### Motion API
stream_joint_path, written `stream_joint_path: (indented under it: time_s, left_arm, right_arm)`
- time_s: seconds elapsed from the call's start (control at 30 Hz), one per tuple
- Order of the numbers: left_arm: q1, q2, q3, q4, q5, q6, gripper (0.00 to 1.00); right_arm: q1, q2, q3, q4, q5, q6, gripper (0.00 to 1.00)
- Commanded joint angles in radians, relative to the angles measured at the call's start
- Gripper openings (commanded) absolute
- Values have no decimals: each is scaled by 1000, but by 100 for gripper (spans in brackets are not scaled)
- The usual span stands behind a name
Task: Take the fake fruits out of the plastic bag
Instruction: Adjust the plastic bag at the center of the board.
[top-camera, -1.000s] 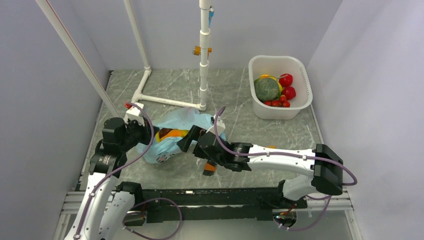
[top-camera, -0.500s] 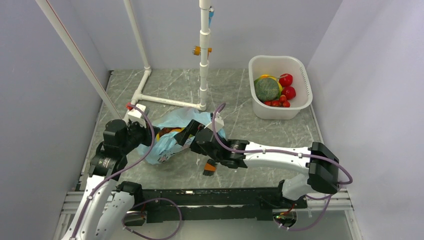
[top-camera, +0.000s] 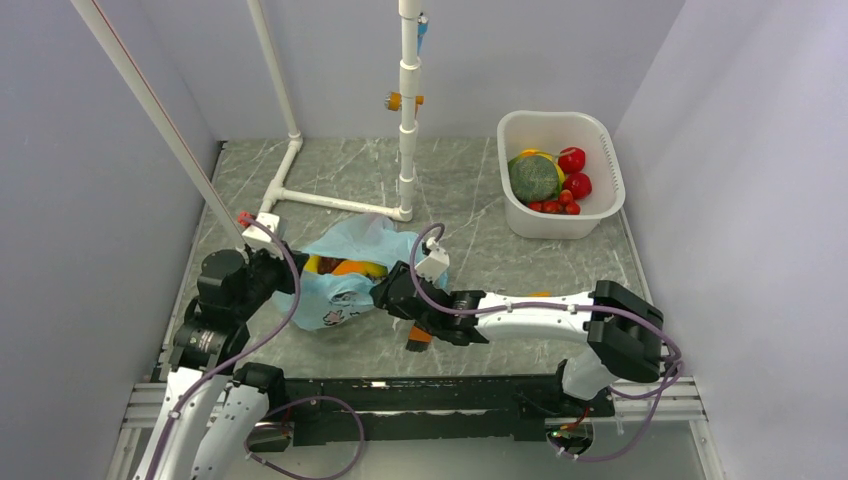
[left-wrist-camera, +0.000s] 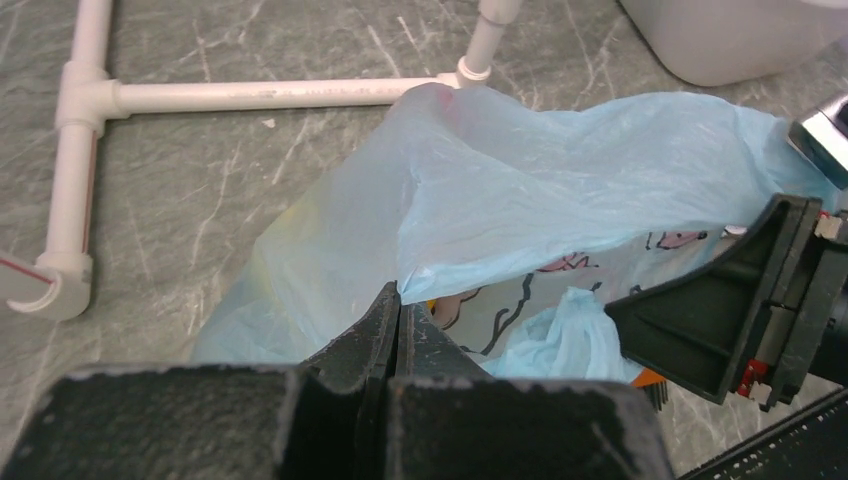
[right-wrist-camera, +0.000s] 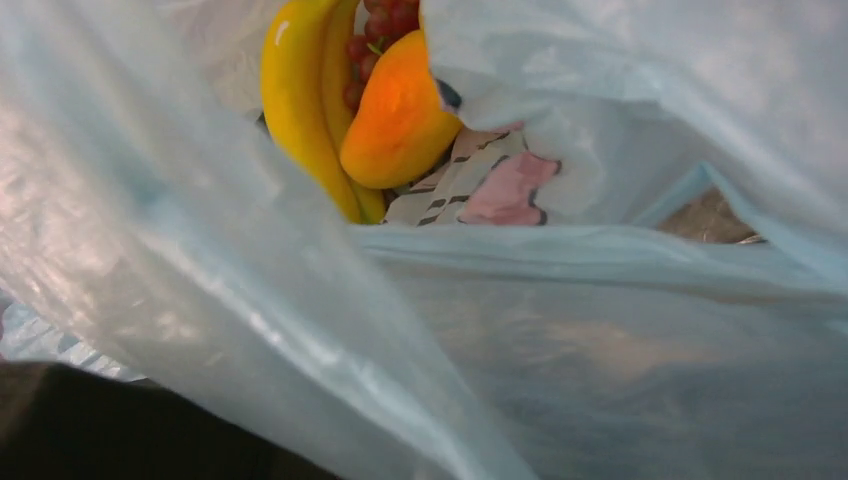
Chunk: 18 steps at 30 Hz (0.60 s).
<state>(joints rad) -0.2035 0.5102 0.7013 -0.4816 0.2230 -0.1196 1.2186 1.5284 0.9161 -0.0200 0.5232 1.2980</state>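
Observation:
The light-blue plastic bag (top-camera: 335, 295) lies on the table between my arms. My left gripper (left-wrist-camera: 400, 300) is shut on the bag's (left-wrist-camera: 560, 180) upper edge, holding its mouth up. My right gripper (top-camera: 385, 290) is pushed into the mouth from the right. Its fingers are part open and closing. Deep inside the bag lie a yellow banana (right-wrist-camera: 300, 100), a yellow-orange mango (right-wrist-camera: 395, 120) and dark red grapes (right-wrist-camera: 385, 30). From above, the mango (top-camera: 350, 267) and banana (top-camera: 312, 264) show through the opening.
A white perforated tub (top-camera: 600, 135) at the back right holds a dark green melon (top-camera: 535, 178), red fruits (top-camera: 572, 160) and cherry tomatoes. A white pipe frame (top-camera: 330, 203) with an upright pole (top-camera: 408, 120) stands just behind the bag.
My right gripper has gone lower into the bag's mouth. My left arm has drawn back left with the bag's edge, and the bag shifted slightly left.

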Motion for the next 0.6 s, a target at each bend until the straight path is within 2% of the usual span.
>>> stream_joint_path:
  time_s: [0.0, 0.2, 0.33, 0.57]
  left_arm:
    - [-2, -29, 5, 0, -168, -21, 0]
    - [-2, -80, 7, -24, -322, -43, 0]
    - [-2, -121, 1, -31, -394, -59, 0]
    - [-2, -130, -19, 12, -278, -41, 0]
  right_arm:
    - [6, 10, -58, 85, 7, -81, 44]
    - [12, 27, -149, 178, -54, -175, 37]
    - [22, 53, -188, 178, -52, -208, 32]
    - [70, 22, -211, 180, -23, -327, 33]
